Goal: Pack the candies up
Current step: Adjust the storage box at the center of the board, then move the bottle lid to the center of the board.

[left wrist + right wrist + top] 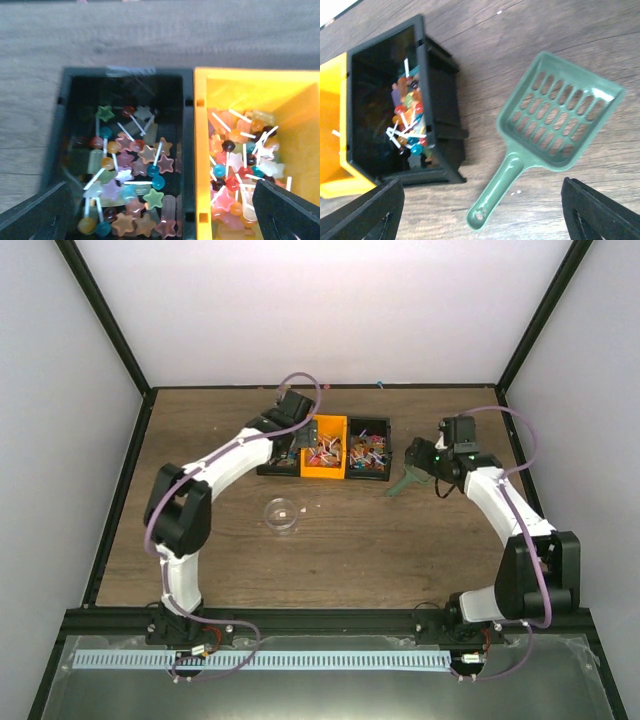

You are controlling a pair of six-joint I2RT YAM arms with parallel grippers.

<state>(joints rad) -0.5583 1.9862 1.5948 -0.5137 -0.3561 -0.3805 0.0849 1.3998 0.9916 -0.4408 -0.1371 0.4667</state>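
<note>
The candies are small lollipops and star-shaped sweets in mixed colours. They lie in a black bin [187,150] and an orange bin [295,100] in the left wrist view, candies [130,170] filling both. My left gripper [160,220] is open and empty above the wall between these bins; it also shows in the top view [300,433]. My right gripper [482,215] is open, above the handle of the green scoop [555,120], which lies flat on the table. More candies [407,125] sit in the right black bin [442,100].
In the top view the three bins stand in a row: black [272,468], orange [327,425], black [372,423]. A small clear round jar [282,514] stands in front of them. The scoop [405,483] lies right of the bins under the right gripper [417,465].
</note>
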